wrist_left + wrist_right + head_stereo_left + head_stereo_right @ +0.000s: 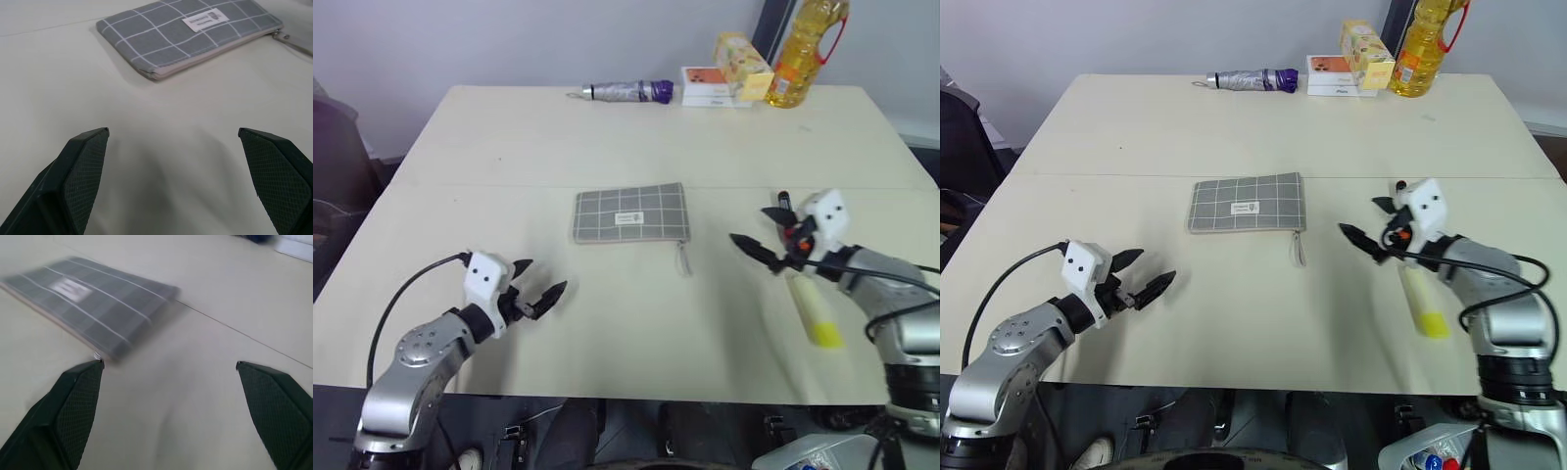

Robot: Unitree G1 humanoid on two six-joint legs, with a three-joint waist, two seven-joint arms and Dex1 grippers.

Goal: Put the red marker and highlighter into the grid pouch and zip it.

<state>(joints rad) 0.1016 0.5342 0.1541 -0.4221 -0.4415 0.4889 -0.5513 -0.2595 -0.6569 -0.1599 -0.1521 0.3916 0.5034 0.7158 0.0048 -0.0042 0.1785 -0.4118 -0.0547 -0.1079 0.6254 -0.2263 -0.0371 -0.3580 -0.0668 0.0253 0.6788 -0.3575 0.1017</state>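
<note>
My right gripper (1371,223), jaws spread and empty, hangs just beside the highlighter (1423,305), which lies lengthwise under that forearm, far from my left gripper (1142,275).

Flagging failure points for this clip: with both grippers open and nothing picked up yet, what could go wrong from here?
1. The highlighter lies partly under the right arm, so the right gripper may nudge it toward the near table edge while reaching.
2. The red marker sits close behind that gripper, partly hidden, easy to miss or knock.
3. The grid pouch looks zipped and lies flat; the left gripper may only slide it when trying the zipper cord.
</note>
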